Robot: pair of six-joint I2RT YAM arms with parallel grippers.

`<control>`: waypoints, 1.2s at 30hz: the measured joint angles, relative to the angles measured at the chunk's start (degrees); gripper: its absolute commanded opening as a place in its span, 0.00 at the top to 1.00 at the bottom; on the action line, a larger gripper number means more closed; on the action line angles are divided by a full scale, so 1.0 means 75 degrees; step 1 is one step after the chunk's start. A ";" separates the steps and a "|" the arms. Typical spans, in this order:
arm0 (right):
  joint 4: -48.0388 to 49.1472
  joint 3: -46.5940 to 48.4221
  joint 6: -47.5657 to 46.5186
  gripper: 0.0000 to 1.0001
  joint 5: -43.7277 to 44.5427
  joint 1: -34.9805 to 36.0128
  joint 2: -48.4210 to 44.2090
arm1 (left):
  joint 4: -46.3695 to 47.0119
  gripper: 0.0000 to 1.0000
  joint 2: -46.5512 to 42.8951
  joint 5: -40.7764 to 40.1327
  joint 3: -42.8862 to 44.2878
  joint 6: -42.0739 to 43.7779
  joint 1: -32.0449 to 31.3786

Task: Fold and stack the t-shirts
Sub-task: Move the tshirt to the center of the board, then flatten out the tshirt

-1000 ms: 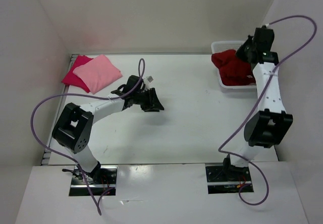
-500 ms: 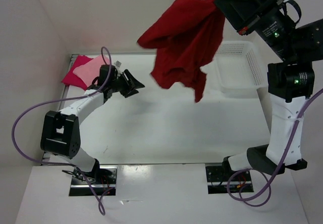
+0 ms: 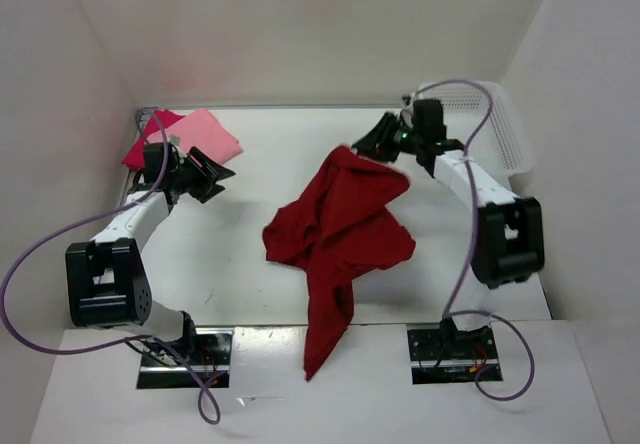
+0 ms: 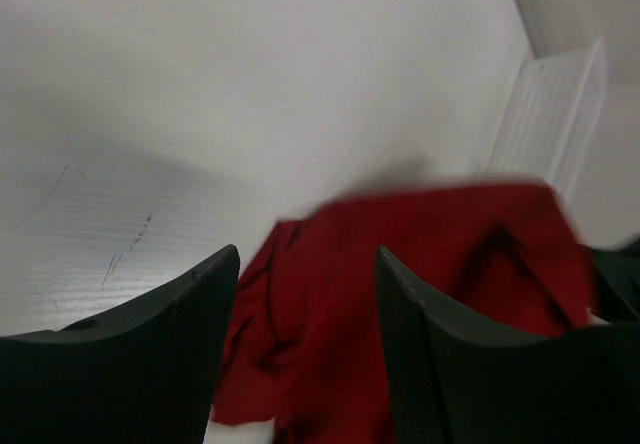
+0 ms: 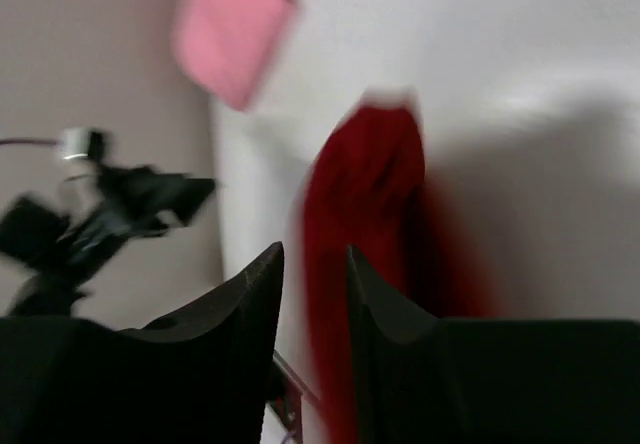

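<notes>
The large dark red t-shirt point(image 3: 340, 229) lies crumpled across the middle of the table, one end hanging over the near edge. It also fills the lower left wrist view point(image 4: 420, 274). My right gripper point(image 3: 383, 144) hovers at the shirt's far corner, its jaws a little apart and nothing pinched between them; past them the red cloth point(image 5: 365, 184) shows blurred. The folded light pink t-shirt point(image 3: 205, 132) rests on the crimson-pink t-shirt point(image 3: 140, 151) at the back left. Beside that stack my left gripper point(image 3: 220, 176) stands open and empty, facing the red shirt.
A white mesh basket point(image 3: 505, 129) stands at the back right against the wall, also seen from the left wrist as the basket point(image 4: 555, 114). Walls close in the table at the back and both sides. Purple cables loop off both arms.
The right arm swung down from high up, laid the dark red shirt on the table's middle and opened its jaws. The left gripper drew back left toward the pink stack and opened wider.
</notes>
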 measured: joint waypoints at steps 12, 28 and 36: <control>-0.1702 -0.0565 -0.1131 0.69 0.1743 0.0315 -0.0085 | -0.1393 0.32 0.0530 -0.0871 0.1297 0.2302 -0.3424; -0.2489 -0.5496 0.0615 0.41 0.3418 0.0315 -0.2984 | -0.2110 0.24 0.2565 -0.3147 0.3159 0.3879 -0.5811; -0.2687 -0.5546 0.1035 0.32 0.4097 0.0315 -0.3541 | -0.2224 0.25 0.2544 -0.3089 0.2457 0.4042 -0.5811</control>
